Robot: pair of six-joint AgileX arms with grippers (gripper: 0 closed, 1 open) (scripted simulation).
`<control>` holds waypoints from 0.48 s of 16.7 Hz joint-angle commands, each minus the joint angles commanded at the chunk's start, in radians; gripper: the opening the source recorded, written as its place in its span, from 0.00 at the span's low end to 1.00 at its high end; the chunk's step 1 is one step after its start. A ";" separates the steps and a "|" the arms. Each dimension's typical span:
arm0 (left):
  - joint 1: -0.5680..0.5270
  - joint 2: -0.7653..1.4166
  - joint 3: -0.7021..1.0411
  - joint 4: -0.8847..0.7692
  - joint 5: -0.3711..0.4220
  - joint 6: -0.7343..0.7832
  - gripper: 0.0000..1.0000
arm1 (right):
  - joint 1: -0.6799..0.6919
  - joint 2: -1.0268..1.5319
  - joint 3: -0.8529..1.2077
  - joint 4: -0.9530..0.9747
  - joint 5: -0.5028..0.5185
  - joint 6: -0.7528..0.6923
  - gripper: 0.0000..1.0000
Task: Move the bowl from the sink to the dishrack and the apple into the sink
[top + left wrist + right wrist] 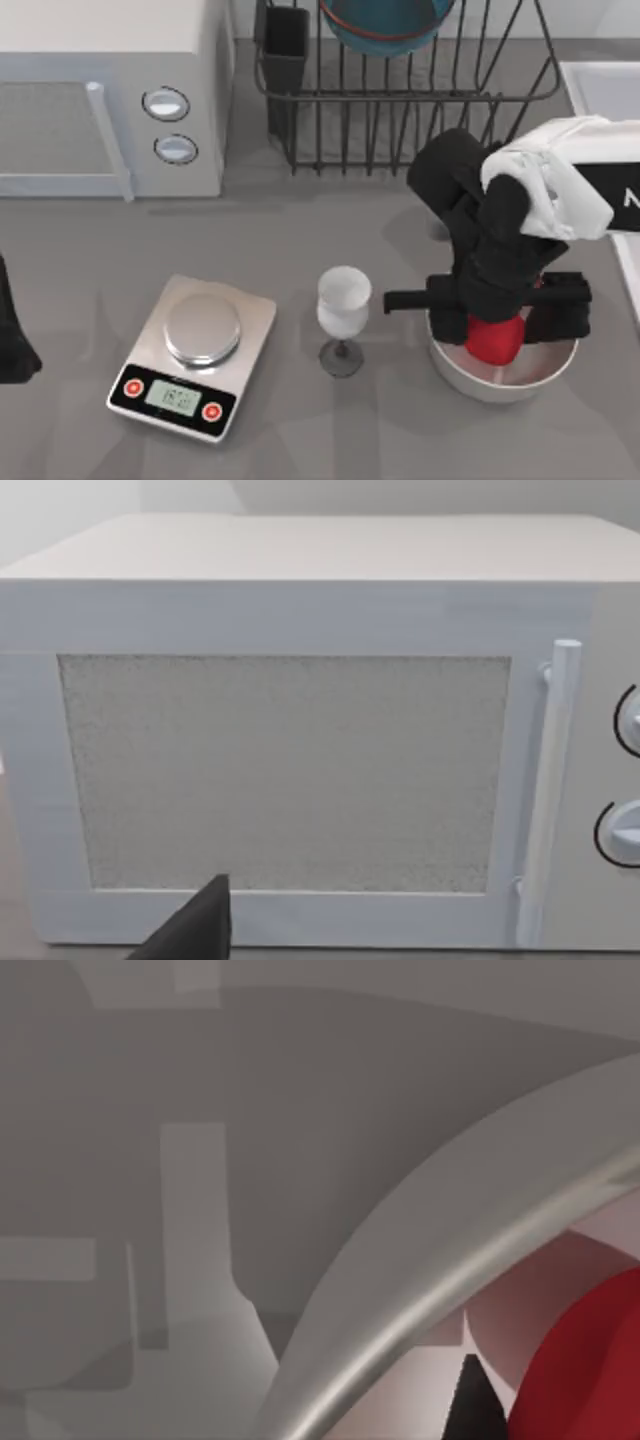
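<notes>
While your right gripper (pixel 497 325) hangs over the cream bowl (pixel 500 378) at 4 o'clock on the table (pixel 300 240), the apple (pixel 494 342) sits inside that bowl, w/ the black fingers on both its sides; can't tell if they're clenched on it or just beside it. In the right wrist view the apple (pixel 590 1360) lies just inside the bowl's rim (pixel 430 1300), a dark fingertip (pixel 470 1405) next to it. Wine glass (pixel 343 318) stands just at 9 o'clock of the bowl, kitchen scale (pixel 193 355) farther that way; its display can't be read. Bowl (pixel 385 25) rests in the dishrack (pixel 400 100) at 12 o'clock, utensil cup (pixel 284 50) at the rack's corner. Sink (pixel 600 90) edge shows at 2 o'clock, near the arm. Microwave (pixel 110 95) fills 10 o'clock. Left gripper (pixel 12 335) is parked at 9 o'clock by the table edge, facing the microwave door (pixel 285 770); can't tell its finger state.
</notes>
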 joint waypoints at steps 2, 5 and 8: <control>0.000 0.000 0.000 0.000 0.000 0.000 1.00 | 0.000 0.000 0.000 0.000 0.000 0.000 0.00; 0.000 0.000 0.000 0.000 0.000 0.000 1.00 | 0.000 0.000 0.000 0.000 0.000 0.000 0.00; 0.000 0.000 0.000 0.000 0.000 0.000 1.00 | 0.000 0.000 0.000 0.000 0.000 0.000 0.00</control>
